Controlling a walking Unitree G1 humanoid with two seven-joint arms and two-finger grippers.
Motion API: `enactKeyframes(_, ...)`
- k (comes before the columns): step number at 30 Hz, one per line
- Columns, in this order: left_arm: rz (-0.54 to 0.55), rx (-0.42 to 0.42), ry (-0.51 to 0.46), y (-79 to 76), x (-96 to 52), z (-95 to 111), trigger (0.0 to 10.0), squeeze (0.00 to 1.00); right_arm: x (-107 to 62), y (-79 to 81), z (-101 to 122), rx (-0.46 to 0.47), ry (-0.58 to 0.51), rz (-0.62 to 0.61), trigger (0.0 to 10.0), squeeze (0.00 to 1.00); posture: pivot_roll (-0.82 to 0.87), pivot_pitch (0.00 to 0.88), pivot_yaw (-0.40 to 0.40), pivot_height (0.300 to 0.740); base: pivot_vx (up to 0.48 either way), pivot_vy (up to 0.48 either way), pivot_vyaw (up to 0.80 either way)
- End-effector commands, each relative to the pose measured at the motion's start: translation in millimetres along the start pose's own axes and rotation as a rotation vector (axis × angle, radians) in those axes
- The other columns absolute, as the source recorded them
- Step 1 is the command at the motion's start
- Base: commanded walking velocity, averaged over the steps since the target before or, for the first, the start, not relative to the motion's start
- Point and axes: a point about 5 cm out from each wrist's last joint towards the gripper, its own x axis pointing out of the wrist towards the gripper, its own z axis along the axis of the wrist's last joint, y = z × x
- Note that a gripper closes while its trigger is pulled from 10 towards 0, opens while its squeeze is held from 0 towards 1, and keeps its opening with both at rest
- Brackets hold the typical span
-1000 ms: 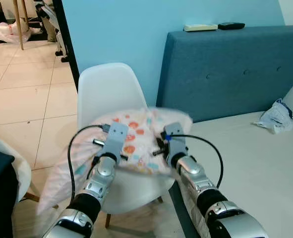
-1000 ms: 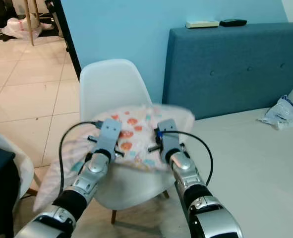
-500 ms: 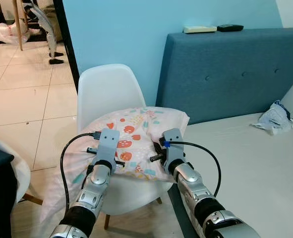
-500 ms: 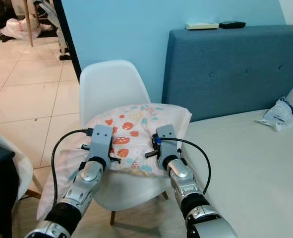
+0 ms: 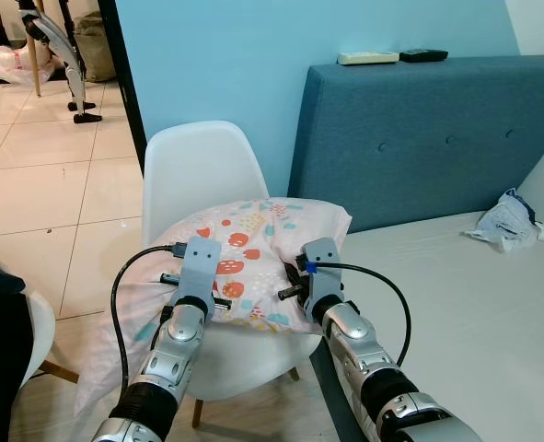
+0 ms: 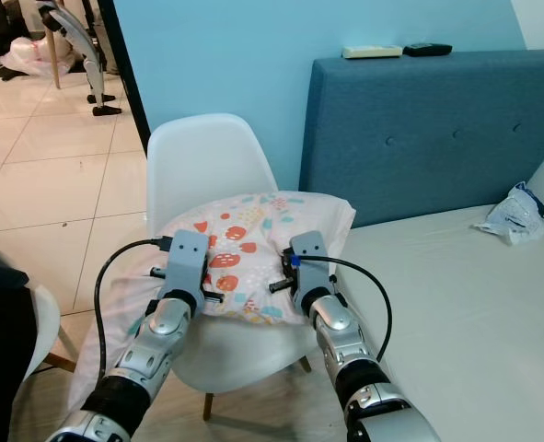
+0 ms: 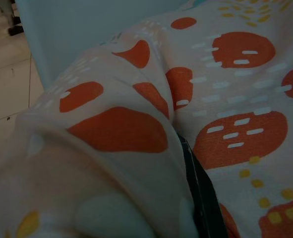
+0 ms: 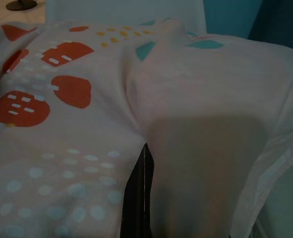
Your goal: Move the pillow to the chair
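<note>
Since one second ago the pillow (image 5: 244, 262) has stayed at about the same height: then it was blurred and lifted over the seat, now it is sharp and still held up over the white chair (image 5: 198, 170). It covers most of the seat, its far edge near the backrest, and its left part hangs over the left edge of the seat toward the tiled floor (image 5: 51, 193). Its right corner reaches toward the blue headboard (image 5: 419, 138) of the bed (image 5: 456, 313).

My left gripper (image 5: 196, 296) and my right gripper (image 5: 299, 287) are both at the near edge of the pillow. In each wrist view the cloth is folded around one black finger (image 7: 201, 198), so I judge that each of my jaws is clamped on the pillow cloth.

By my judgement the main part of the task is not done yet, because the pillow is still held up over the chair. What is left is to lower the pillow onto the seat, to let the cloth go on both sides and to draw my arms back. The hanging left part could pull the pillow down, so maybe it needs a small push toward the middle of the seat.
</note>
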Motion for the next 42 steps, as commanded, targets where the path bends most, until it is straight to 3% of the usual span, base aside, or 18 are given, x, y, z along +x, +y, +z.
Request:
enactKeyframes(1,0.173,-0.002,0.039,39.7,-0.7,-9,10.0,0.0,-9.4,-26.5,-4,0.038,0.004,-0.12,10.0,0.0,-0.04,0.028,-0.055,0.74,0.0,0.0,0.0)
enactKeyframes(24,0.156,0.013,0.068,33.7,-0.3,-10,10.0,0.0,-11.1,-27.8,-9,0.034,0.042,-0.126,10.0,0.0,-0.04,0.041,-0.056,0.642,0.0,0.0,0.0)
enactKeyframes(42,0.112,0.024,0.077,24.8,-0.1,-10,10.0,0.0,-11.9,-31.6,-14,0.026,0.096,-0.131,10.0,0.0,-0.03,0.054,-0.055,0.627,0.0,0.0,0.0)
